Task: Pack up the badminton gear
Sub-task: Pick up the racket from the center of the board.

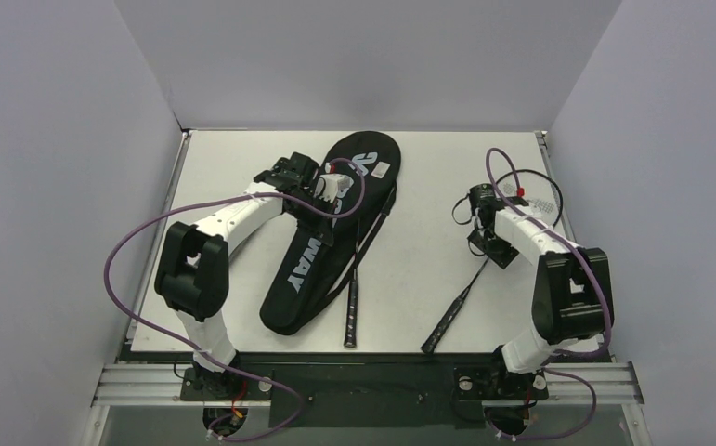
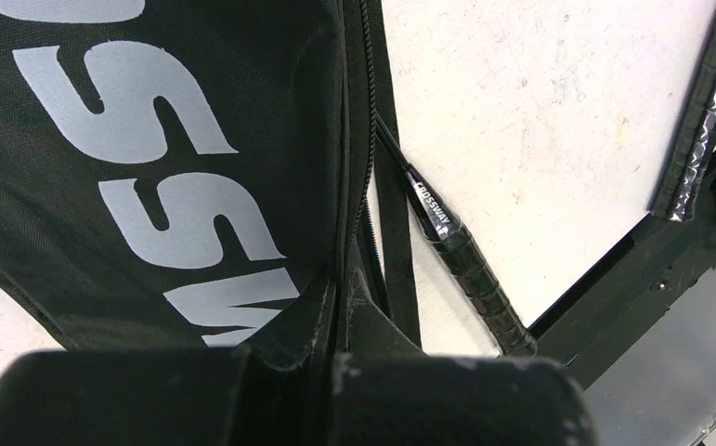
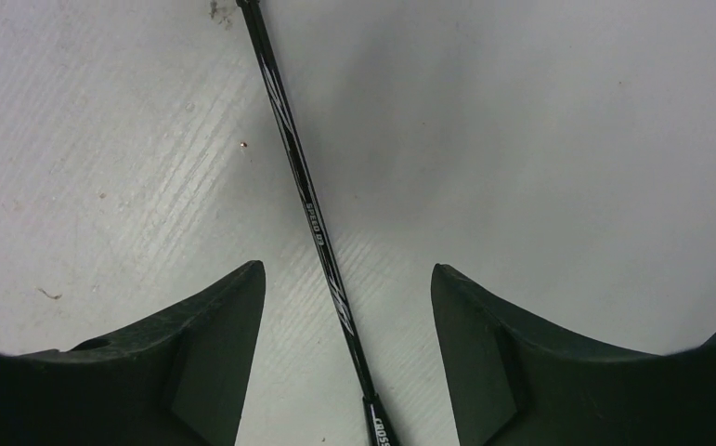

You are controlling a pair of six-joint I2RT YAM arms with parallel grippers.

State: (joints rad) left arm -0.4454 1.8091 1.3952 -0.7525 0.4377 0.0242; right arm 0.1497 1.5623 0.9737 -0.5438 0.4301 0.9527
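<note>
Pinches the bag (image 2: 149, 167) edge in the left gripper (image 2: 335, 367), closed tight. Straddles the loose racket (image 3: 303, 195) with the right gripper (image 3: 346, 269), spread wide, holding nothing (shaft flat on the bench (image 3: 567, 139)). Seemingly halfway: other racket (image 2: 470, 269) partly in the bag, handle out; loose racket yet to pack.

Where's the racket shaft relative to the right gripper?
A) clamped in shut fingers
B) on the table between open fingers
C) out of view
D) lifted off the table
B: the right gripper is open, and the racket shaft lies on the table in the gap, touching neither finger.
</note>
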